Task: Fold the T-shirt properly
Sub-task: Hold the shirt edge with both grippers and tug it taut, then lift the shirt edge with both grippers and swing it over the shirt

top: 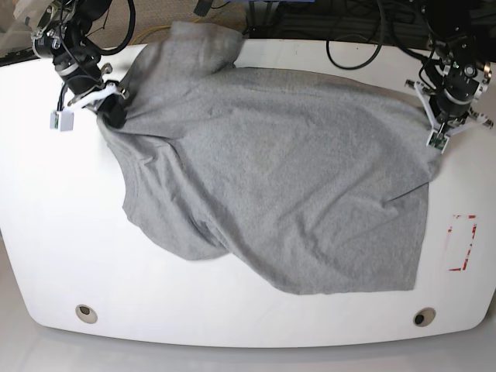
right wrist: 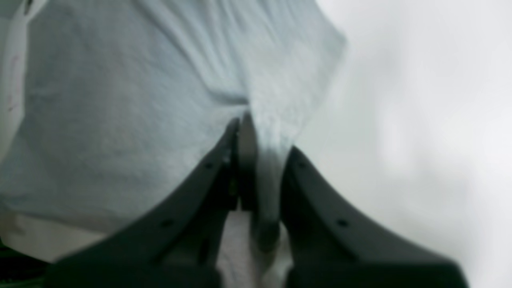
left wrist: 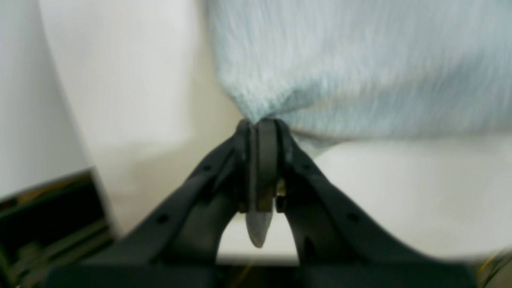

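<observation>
Both grippers are clamped on cloth. On the left wrist view, the left gripper (left wrist: 262, 124) has its dark jaws pressed together on a pinched corner of the T-shirt (left wrist: 360, 68), and the grey fabric fans upward and to the right from that pinch, above the white bench (left wrist: 400, 200). On the right wrist view, the right gripper (right wrist: 260, 132) has a bunched fold of the T-shirt (right wrist: 120, 120) squeezed between its jaws, with cloth trailing down between the fingers (right wrist: 328, 216); both wrist pictures are blurred. From the base view, the T-shirt (top: 279, 178) lies spread across the middle of the bench (top: 62, 232), wrinkled, with its lower edge sagging toward the near side and one part reaching up to the far edge. The right gripper (top: 112, 112) holds the shirt's edge at the view's upper left, and the left gripper (top: 443, 124) holds the opposite edge at the upper right, so the cloth stretches between them. A red rectangular marking (top: 463, 242) sits on the bench just beside the shirt's right edge. Two round holes (top: 87, 313) show near the bench's front edge, and dark cables (top: 353, 39) run along the back.
</observation>
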Controlling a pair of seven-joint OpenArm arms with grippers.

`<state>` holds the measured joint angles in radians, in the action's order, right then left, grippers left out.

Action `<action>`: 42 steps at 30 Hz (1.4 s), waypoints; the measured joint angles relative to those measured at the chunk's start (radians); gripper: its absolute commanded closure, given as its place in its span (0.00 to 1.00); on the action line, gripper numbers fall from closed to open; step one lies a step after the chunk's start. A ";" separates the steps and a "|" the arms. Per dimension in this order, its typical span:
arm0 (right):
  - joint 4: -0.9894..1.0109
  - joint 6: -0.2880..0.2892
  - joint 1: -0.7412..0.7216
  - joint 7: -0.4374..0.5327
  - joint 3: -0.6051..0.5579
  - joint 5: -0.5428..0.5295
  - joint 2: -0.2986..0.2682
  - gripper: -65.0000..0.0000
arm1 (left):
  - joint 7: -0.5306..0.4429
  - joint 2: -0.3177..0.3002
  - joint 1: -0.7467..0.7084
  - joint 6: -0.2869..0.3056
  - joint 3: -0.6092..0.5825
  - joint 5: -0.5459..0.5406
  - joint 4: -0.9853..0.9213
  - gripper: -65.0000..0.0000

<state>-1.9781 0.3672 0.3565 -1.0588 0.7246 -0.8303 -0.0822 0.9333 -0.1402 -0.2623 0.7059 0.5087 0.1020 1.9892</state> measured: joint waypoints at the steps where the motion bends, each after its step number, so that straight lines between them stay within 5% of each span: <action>1: 0.000 0.000 -0.015 0.000 0.000 0.008 -0.006 1.00 | -0.006 0.004 0.019 0.000 -0.004 -0.009 0.000 1.00; 13: 0.042 0.009 -0.340 0.000 -0.114 0.289 -0.084 1.00 | -0.007 -0.002 0.341 -0.001 -0.108 0.008 0.003 1.00; 20: 0.184 0.083 -0.563 -0.019 -0.215 0.411 -0.164 1.00 | 0.002 -0.009 0.506 0.004 -0.145 0.001 0.000 1.00; 31: 0.425 0.084 -1.002 -0.008 -0.437 0.443 -0.329 1.00 | 0.093 -0.106 0.859 0.008 -0.146 -0.004 -0.003 1.00; 42: 0.562 0.096 -1.443 0.001 -0.693 0.420 -0.430 1.00 | 0.128 -0.211 1.194 0.006 -0.211 -0.011 -0.070 1.00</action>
<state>-1.4162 0.4629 -1.0866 -1.0580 0.0315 -0.4099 -0.5125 1.0611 -0.3511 0.9321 0.7120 0.2974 0.0910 1.9190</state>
